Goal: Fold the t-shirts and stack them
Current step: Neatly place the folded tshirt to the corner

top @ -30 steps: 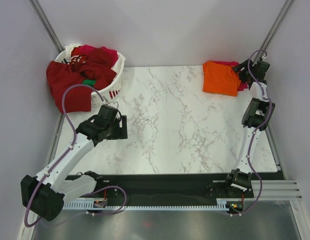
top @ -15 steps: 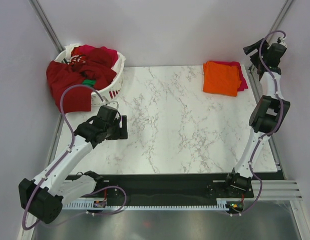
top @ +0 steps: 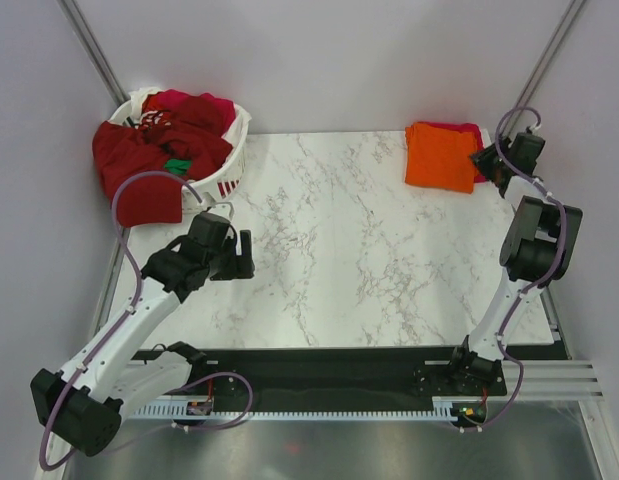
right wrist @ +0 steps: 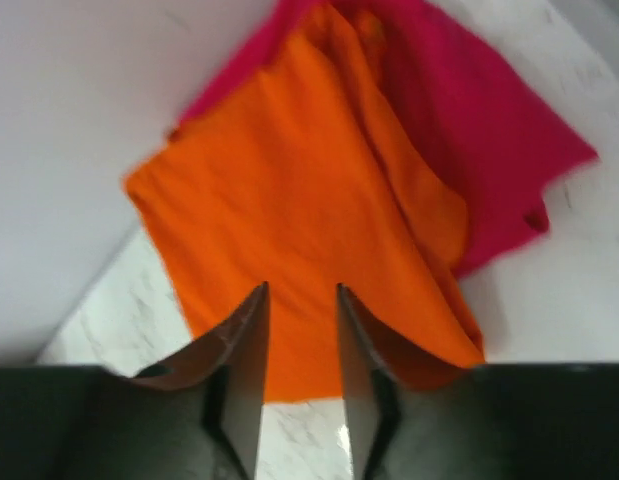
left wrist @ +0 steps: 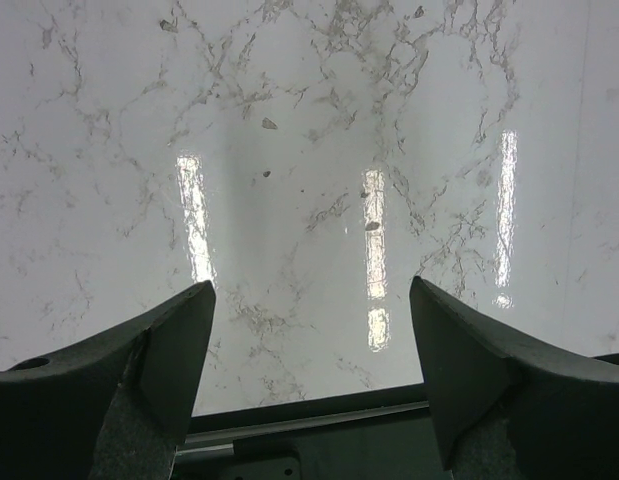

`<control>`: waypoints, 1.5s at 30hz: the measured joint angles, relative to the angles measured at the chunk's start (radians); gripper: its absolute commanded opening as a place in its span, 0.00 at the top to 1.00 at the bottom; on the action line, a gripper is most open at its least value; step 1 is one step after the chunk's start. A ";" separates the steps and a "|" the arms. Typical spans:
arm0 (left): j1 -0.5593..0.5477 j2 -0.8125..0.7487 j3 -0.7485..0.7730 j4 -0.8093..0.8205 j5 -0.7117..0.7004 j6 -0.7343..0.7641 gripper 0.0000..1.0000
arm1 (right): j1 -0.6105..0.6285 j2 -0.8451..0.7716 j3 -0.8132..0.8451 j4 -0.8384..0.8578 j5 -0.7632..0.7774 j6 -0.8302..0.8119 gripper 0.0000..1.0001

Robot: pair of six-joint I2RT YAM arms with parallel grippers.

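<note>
A folded bright orange t-shirt (top: 441, 157) lies on a magenta-pink t-shirt (top: 481, 152) at the table's far right corner. In the right wrist view the orange t-shirt (right wrist: 289, 210) covers most of the pink t-shirt (right wrist: 469, 140). My right gripper (top: 486, 160) hovers at the stack's right edge. Its fingers (right wrist: 301, 290) stand a narrow gap apart over the orange cloth, gripping nothing. Dark red t-shirts (top: 139, 170) and a bit of green cloth (top: 177, 165) fill the basket. My left gripper (top: 244, 255) is wide open (left wrist: 311, 283) over bare marble.
The white slotted basket (top: 227, 183) stands at the far left corner, with a dark red shirt hanging over its left side. Grey walls close in the table at the back and both sides. A black rail (top: 339, 370) runs along the near edge.
My right gripper rose off the stack toward the back corner, then came back down at the stack's right edge. The left gripper stayed nearly in place.
</note>
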State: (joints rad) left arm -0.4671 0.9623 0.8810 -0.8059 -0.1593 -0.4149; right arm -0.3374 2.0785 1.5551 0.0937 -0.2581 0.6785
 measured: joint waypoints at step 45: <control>-0.008 -0.440 -0.089 0.159 -0.180 0.072 0.00 | 1.485 -1.357 -1.083 -0.294 0.497 -0.076 0.07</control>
State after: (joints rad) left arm -0.4751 0.5224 0.7925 -0.6472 -0.3397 -0.3428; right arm 1.1481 0.7219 0.4721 -0.2008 0.2394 0.6029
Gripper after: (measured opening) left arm 0.994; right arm 0.922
